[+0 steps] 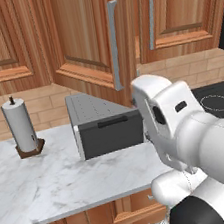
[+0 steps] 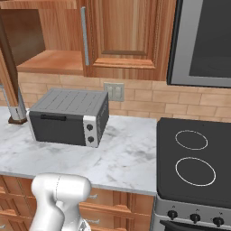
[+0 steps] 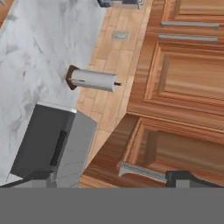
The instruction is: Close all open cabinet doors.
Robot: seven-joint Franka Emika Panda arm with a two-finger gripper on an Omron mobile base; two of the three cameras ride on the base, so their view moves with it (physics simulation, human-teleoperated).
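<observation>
One cabinet door (image 1: 81, 42) stands swung out over the counter, its silver bar handle (image 1: 114, 43) facing me. In the right base view its edge (image 2: 6, 67) shows at the far left beside the open cabinet's bare shelf (image 2: 45, 61). The neighbouring cabinet doors (image 1: 180, 8) (image 2: 128, 34) sit flush. In the hand view, which is rolled sideways, my gripper (image 3: 111, 177) is open with nothing held. The open door (image 3: 175, 151) fills the lower right there. Its handle (image 3: 140, 171) lies between my finger tips, close to the right fingertip (image 3: 186, 178).
A grey toaster oven (image 1: 106, 127) sits on the marble counter (image 1: 39, 190) under the open door. A paper towel roll (image 1: 21, 126) stands to its left. A black stove (image 2: 194, 167) and a microwave (image 2: 203, 40) are at the right. Drawer fronts (image 2: 113, 203) run below the counter.
</observation>
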